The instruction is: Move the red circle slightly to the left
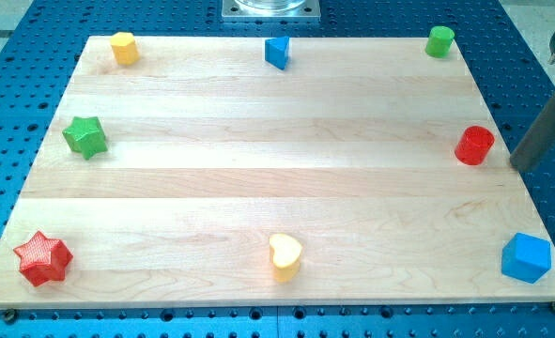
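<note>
The red circle (474, 145) sits near the right edge of the wooden board (277, 178), about halfway up. My rod comes in from the view's right edge, and my tip (520, 165) rests just right of the red circle and slightly lower, a small gap apart from it.
A green cylinder (439, 41) is at the top right, a blue block (526, 257) at the bottom right, a yellow heart (285, 256) at the bottom middle, a red star (42, 258) at the bottom left, a green star (85, 137) at the left, a yellow block (123, 47) at the top left, and a blue block (277, 52) at the top middle.
</note>
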`<action>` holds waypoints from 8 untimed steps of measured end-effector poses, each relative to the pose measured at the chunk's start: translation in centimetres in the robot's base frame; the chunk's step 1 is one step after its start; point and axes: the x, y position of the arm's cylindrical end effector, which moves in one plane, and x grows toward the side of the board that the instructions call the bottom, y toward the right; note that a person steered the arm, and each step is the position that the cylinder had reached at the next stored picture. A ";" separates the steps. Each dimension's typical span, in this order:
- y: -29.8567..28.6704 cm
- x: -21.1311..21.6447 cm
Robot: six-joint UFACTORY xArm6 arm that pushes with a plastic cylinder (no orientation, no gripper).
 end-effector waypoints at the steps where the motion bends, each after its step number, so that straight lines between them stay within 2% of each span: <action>1: 0.0 0.0; 7: -1.0 0.0; 8: -4.8 -0.5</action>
